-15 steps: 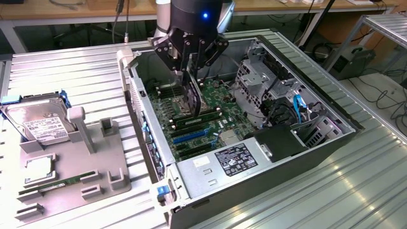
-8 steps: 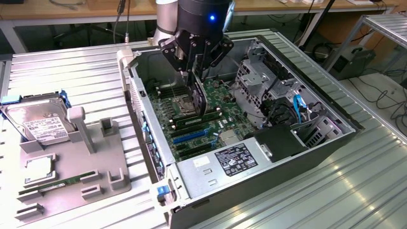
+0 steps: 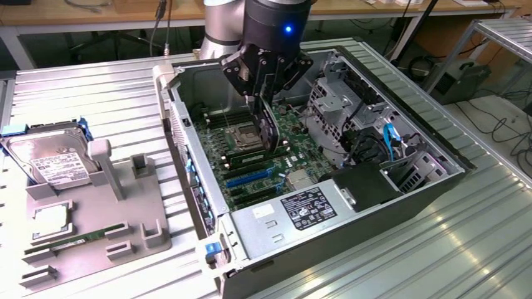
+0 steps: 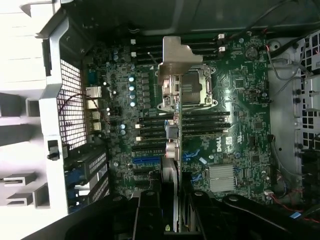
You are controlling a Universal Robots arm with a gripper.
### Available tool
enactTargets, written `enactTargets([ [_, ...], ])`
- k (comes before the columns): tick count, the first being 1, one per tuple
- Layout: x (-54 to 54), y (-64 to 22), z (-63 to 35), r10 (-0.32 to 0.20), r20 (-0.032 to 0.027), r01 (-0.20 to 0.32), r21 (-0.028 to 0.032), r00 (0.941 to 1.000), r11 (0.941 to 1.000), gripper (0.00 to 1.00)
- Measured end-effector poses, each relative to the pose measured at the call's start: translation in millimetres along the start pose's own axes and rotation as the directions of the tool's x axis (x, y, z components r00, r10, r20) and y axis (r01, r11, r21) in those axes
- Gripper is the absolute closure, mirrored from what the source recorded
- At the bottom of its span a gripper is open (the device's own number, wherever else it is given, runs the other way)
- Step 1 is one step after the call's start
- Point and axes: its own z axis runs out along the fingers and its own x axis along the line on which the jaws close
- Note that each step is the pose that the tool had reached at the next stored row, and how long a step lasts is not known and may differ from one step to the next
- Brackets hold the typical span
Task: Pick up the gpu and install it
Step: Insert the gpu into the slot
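My gripper [image 3: 264, 98] hangs over the open computer case [image 3: 415, 187], shut on the gpu [image 3: 268, 131]. The card stands on edge below the fingers, dark and thin, just above the motherboard [image 3: 249, 159] near the CPU socket [image 3: 247, 136]. In the wrist view the gpu [image 4: 172, 135] shows edge-on, running from between my fingers [image 4: 150, 210] out to its silver bracket [image 4: 177, 65]. My gripper [image 4: 171, 202] clamps it from both sides. The blue expansion slot [image 4: 147, 161] lies on the board under the card, and the same blue slot [image 3: 249, 178] sits nearer the case front.
A grey fixture [image 3: 99, 212] at the exterior view's left holds a silver hard drive [image 3: 52, 163], a processor chip [image 3: 50, 219] and a green memory stick [image 3: 71, 242]. Inside the case are a power supply [image 3: 299, 208] and a metal drive cage [image 3: 332, 106].
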Motion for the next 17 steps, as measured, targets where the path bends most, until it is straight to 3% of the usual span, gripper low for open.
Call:
enactTargets([
  [17,-35.6,1.9,19.5,0.000,0.0001,0.000,0.0020,1.0000,1.0000,0.74],
])
